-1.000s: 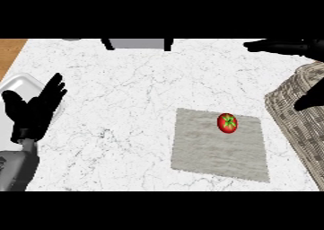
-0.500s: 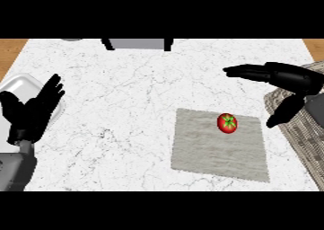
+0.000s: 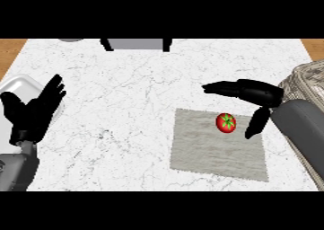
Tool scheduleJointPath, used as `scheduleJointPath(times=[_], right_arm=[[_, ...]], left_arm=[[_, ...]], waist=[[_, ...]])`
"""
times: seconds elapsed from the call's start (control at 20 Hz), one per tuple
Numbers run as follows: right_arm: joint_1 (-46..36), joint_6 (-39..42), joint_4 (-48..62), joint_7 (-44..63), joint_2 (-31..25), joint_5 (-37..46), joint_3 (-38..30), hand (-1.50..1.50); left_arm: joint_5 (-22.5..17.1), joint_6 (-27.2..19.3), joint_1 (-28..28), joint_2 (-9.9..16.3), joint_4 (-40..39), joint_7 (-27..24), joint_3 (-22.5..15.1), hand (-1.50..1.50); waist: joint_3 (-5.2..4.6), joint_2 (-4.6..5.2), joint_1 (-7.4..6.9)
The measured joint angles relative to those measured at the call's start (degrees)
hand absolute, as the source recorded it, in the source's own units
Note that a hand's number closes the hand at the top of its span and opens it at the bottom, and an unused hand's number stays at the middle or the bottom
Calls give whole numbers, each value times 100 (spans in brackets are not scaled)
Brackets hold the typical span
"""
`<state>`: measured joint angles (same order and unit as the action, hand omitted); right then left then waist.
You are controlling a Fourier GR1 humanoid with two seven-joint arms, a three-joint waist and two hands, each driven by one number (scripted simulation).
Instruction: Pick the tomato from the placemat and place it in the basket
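Looking down, you see a white marble counter (image 3: pixel 137 90). Your right hand (image 3: pixel 253 92) hangs fingers spread over the tomato (image 3: pixel 225 122) on the mat (image 3: pixel 217 152), basket (image 3: pixel 313 85) beside. Left hand (image 3: pixel 33 112) rests open.

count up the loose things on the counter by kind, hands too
tomato: 1
placemat: 1
basket: 1
hands, left hand and right hand: 2
white tray: 1
grey things at the far edge: 2
total: 8
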<state>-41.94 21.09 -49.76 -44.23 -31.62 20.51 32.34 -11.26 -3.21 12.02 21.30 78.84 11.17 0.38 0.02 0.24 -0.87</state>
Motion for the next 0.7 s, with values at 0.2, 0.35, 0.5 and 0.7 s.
scheduleJointPath(times=[0.2, 0.35, 0.5, 0.7], right_arm=[[-99, -149, 459, -143, 266, 462, 101, -150], [-207, -294, 899, -319, 420, 788, 106, -150], [-416, -373, 1351, -550, 472, 986, 12, -150], [-432, -491, 1600, -700, 642, 1142, -52, -150]], left_arm=[[77, 61, -39, -28, -61, -85, 62, 0], [101, 76, -30, -31, 48, 19, 118, 0], [121, 148, -24, -43, 18, 0, 178, 0], [247, 107, 58, -185, -128, -79, 166, 0]], waist=[[0, -2, 5], [1, -1, -1], [1, 2, -7], [0, 1, 15]])
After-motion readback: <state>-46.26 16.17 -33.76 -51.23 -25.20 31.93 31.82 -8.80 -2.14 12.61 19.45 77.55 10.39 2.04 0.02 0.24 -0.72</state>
